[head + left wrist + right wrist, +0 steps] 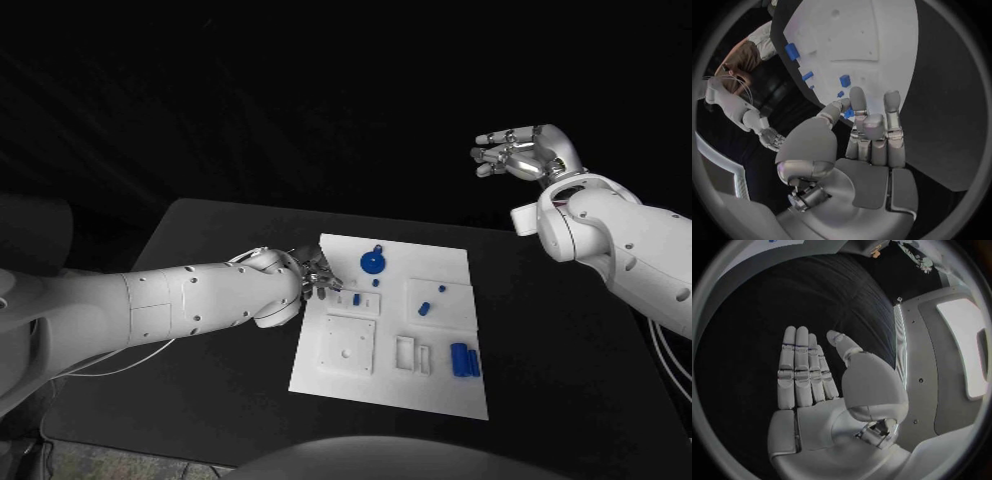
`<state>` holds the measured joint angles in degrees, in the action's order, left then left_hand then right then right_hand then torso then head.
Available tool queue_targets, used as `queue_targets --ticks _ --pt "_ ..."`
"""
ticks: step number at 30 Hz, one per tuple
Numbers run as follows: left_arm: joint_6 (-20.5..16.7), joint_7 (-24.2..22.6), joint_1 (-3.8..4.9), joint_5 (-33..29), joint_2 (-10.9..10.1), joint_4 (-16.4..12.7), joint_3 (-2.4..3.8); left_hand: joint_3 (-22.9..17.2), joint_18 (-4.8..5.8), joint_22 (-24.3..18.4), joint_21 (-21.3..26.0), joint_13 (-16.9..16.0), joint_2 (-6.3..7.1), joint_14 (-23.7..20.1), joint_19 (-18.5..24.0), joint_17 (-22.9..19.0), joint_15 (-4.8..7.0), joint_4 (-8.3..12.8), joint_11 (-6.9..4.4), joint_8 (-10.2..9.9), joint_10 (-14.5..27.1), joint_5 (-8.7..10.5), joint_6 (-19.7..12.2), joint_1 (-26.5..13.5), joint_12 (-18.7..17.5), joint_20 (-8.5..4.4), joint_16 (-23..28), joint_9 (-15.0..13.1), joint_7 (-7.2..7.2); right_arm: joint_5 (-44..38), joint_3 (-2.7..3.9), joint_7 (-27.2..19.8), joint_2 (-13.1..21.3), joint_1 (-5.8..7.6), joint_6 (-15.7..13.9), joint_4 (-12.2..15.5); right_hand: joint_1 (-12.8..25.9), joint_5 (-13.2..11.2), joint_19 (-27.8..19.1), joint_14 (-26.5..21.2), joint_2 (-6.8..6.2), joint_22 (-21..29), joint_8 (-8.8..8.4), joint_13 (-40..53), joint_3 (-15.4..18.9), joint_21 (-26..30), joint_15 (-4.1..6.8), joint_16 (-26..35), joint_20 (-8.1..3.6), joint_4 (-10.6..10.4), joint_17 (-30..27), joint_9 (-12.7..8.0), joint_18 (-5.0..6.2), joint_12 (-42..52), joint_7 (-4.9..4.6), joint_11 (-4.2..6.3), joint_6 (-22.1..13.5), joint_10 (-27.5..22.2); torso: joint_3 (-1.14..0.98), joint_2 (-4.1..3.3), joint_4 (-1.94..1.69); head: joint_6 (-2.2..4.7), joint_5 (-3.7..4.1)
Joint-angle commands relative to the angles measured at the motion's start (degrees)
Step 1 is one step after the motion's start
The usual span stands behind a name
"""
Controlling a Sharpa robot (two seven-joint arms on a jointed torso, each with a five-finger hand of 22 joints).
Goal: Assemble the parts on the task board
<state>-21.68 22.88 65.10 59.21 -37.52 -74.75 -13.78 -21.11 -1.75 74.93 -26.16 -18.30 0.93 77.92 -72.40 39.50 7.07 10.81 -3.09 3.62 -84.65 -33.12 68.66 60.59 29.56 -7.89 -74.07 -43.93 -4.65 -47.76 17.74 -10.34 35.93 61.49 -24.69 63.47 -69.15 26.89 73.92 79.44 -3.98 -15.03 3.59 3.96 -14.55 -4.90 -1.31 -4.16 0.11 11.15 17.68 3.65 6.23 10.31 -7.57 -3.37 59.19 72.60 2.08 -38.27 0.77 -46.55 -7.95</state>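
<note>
Head view: left hand (306,272) at the left edge of the white task board (433,390) on the black bench (562,340), fingertips by a small blue part (849,113); grip cannot be told. Right hand (522,152) raised well clear, fingers apart, empty. More blue parts (463,359) lie on the board.

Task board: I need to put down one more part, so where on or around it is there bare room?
Free: the black table right of the task board, and the board's near edge. Crowded: its far-left corner, where the left hand sits by the blue parts.
</note>
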Motion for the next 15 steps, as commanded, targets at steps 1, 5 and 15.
queue_targets --ticks 1,5,15 --pt "-1.9 0.5 -0.51 1.0 0.5 0.4 0.01 -0.4 0.08 1.1 -0.2 0.0 -0.15 0.9 -0.4 -0.2 0.33 0.1 -1.12 0.2 -2.2 -0.48 8.2 0.6 0.2 -0.1 -0.2 -0.1 6.15 0.7 0.04 -1.2 -0.2 0.07 1.2 -0.2 0.0 0.4 0.4 0.3 0.6 2.9 -0.01 -0.1 0.3 -0.8 0.0 0.3 0.17 0.1 -0.7 0.0 -1.13 -0.3 -0.1 0.13 0.1 0.3 0.07 -0.13 0.07 -0.14 -0.09" --pt "-3.0 0.4 -1.32 0.7 1.0 1.1 0.02 -0.5 0.0 1.1 -0.3 0.1 -0.1 1.1 -0.4 -0.5 0.36 0.2 -1.12 0.2 -2.2 -0.61 8.2 0.7 0.1 -0.11 0.2 -0.2 6.14 0.8 0.04 -1.1 -0.3 0.09 1.3 -0.4 0.0 1.2 0.0 -0.1 0.61 3.8 -0.04 0.0 -0.5 -1.3 -0.11 0.3 0.26 0.5 -1.0 0.0 -1.11 -0.4 -0.15 -0.01 0.2 0.0 0.14 -0.2 0.09 -0.3 0.0" --pt "-4.5 0.5 -2.3 1.4 2.0 2.5 0.02 -0.5 -0.04 1.1 -0.4 0.1 -0.02 1.2 -0.5 -0.4 0.43 0.1 -1.13 0.2 -2.2 -0.58 8.3 0.7 0.3 -0.16 0.4 -0.1 6.16 0.7 0.04 -0.9 -0.4 0.1 1.6 -0.4 0.3 1.7 -0.5 -0.3 0.65 5.7 -0.03 -0.1 -0.6 -2.5 -0.21 0.3 0.37 0.6 -1.4 0.0 -1.11 -0.4 -0.18 -0.11 0.1 -0.3 0.24 -0.27 -0.08 -0.56 0.19"
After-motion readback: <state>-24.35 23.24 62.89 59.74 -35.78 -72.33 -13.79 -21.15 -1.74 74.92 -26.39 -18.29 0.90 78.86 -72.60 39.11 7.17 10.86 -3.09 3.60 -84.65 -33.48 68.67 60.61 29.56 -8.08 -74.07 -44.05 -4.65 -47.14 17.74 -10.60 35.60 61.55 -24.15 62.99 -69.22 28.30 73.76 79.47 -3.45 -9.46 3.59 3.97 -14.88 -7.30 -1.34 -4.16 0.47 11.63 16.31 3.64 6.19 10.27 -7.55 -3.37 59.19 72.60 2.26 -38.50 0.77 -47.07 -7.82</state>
